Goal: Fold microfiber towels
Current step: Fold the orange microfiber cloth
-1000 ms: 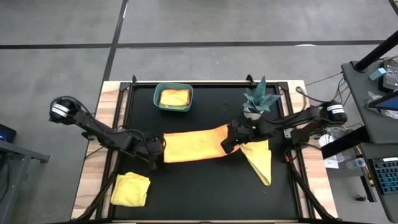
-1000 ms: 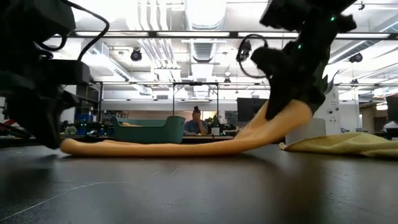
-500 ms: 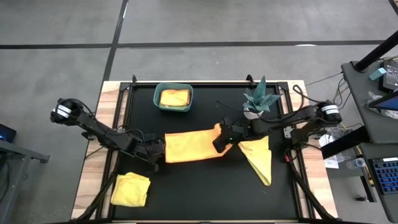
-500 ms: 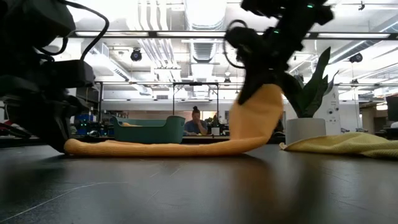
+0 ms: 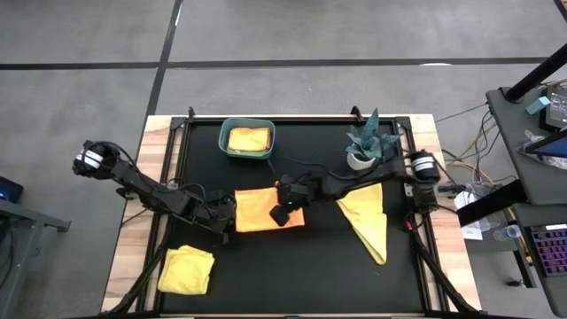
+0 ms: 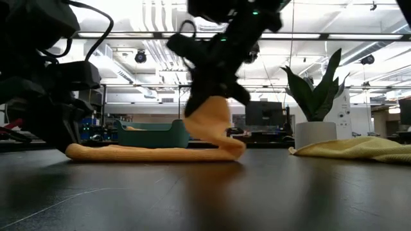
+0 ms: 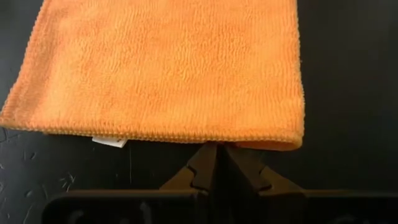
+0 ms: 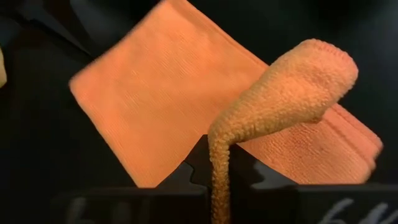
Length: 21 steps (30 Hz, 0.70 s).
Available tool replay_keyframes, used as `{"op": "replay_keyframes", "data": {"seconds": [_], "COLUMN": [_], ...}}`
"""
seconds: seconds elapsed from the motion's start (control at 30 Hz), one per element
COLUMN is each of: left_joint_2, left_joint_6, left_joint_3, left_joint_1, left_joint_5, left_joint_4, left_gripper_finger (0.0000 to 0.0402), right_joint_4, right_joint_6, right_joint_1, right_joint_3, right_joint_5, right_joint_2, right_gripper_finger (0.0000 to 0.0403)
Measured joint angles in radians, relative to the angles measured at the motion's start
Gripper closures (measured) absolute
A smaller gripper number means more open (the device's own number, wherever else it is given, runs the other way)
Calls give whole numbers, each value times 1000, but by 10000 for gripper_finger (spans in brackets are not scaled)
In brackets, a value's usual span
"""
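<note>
The orange towel (image 5: 261, 209) lies mid-tabletop, already doubled lengthwise, and I am carrying its right end over toward its left end. The right gripper (image 5: 282, 213) has its fingers pinching that end, which stands up in a soft hump (image 6: 209, 122) over the flat half. The left gripper (image 5: 223, 211) sits at the towel's left edge, fingers pressed together and pinning the hem (image 7: 249, 138) against the tabletop (image 5: 292, 275).

My worry is the lay-down. If I let go while the carried end is short of the left edge, the fold lands uneven and the layers slide, since the pile is slippery on itself. If I push too far, the right gripper runs into the left one, as they are already near each other. The left pin looks shallow, right on the hem, so a tug from the right arm could pull the cloth free and drag the whole towel.

Outward: a yellow towel (image 5: 368, 221) lies unfolded to the right, a folded yellow one (image 5: 186, 268) at the front left, another cloth sits in the teal bin (image 5: 227, 146) at the back, and a plant (image 5: 368, 142) stands close behind the right arm.
</note>
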Motion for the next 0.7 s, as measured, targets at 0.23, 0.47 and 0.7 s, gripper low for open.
{"op": "replay_keyframes", "data": {"seconds": [0.23,0.47,0.7], "left_joint_2": [42,48,49], "left_joint_6": [0,0,5], "left_joint_3": [1,1,0], "left_joint_1": [0,0,0], "left_joint_5": [-15,-23,-25], "left_joint_4": [46,53,66], "left_gripper_finger": [391,391,391], "right_joint_4": [-3,-2,1], "right_joint_6": [-38,-66,-93], "right_joint_1": [0,-6,-6], "right_joint_3": [133,220,307], "right_joint_5": [0,1,1], "right_joint_2": [116,197,264], "right_gripper_finger": [394,394,394]}}
